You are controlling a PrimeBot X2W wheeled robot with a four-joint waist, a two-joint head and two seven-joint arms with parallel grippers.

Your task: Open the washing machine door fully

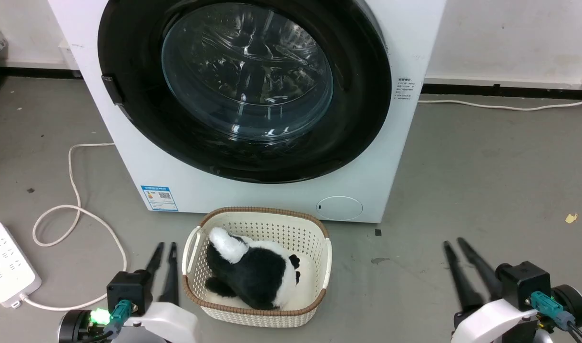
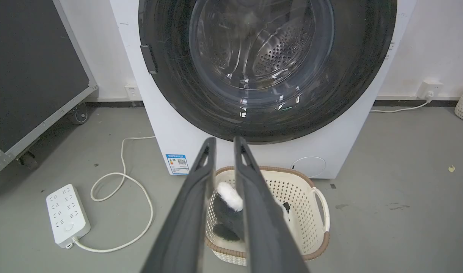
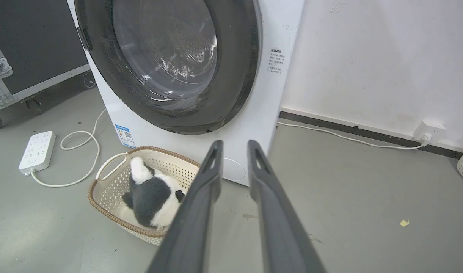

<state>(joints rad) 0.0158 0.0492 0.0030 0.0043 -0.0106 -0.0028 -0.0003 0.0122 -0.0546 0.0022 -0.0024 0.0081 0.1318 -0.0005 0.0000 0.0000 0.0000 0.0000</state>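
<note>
A power strip (image 1: 7, 264) lies on the grey floor (image 1: 486, 181) out to the left of the left fingers (image 1: 170, 281), which hang low with a narrow gap between them, pinching nothing. Just to their right, a cream basket (image 1: 264, 210) holds a black-and-white plush toy (image 1: 252, 274). Ahead of both sets of fingers and well apart from either, the washing machine door (image 1: 245, 85) sits flush in the white machine, a dark tab (image 1: 112, 90) on its edge nearer the left fingers. The right fingers (image 1: 460, 281), likewise slightly parted and empty, hang beyond the basket. The job looks unstarted: the door is yet to be reached, unlatched and swung wide.
</note>
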